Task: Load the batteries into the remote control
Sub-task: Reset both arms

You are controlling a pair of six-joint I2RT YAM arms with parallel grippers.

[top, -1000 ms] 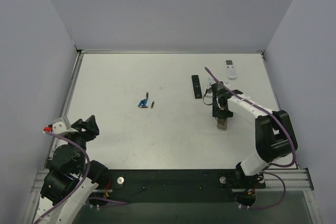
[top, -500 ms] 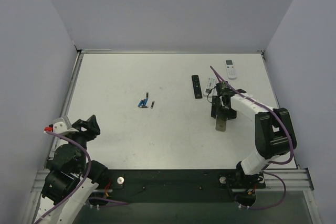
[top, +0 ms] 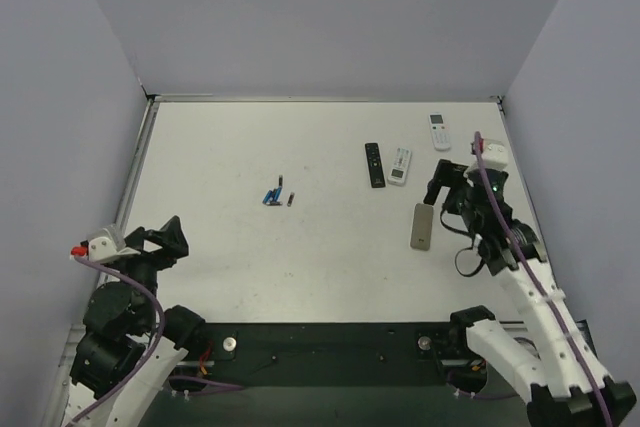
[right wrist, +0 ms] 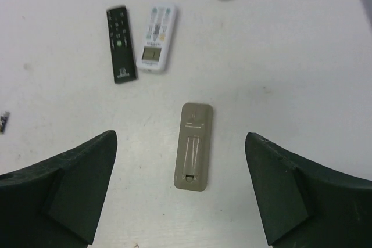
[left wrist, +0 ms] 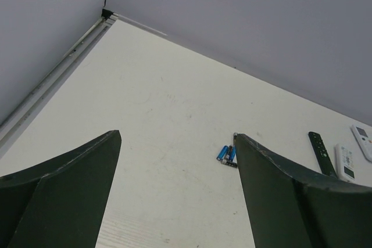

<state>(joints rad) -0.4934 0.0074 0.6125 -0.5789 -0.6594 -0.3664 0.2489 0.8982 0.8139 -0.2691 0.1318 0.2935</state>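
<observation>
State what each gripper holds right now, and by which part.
Nothing is held. The left gripper is open over the table; the right gripper is open, clear of the remote control, which lies back-up on the table.

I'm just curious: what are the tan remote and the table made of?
Tan remote: probably moulded plastic, matte, judging by its ribbed lines and lack of glare. Table: a matte white board, maybe painted or laminated; faint scuffs show, but I cannot tell which.
</observation>
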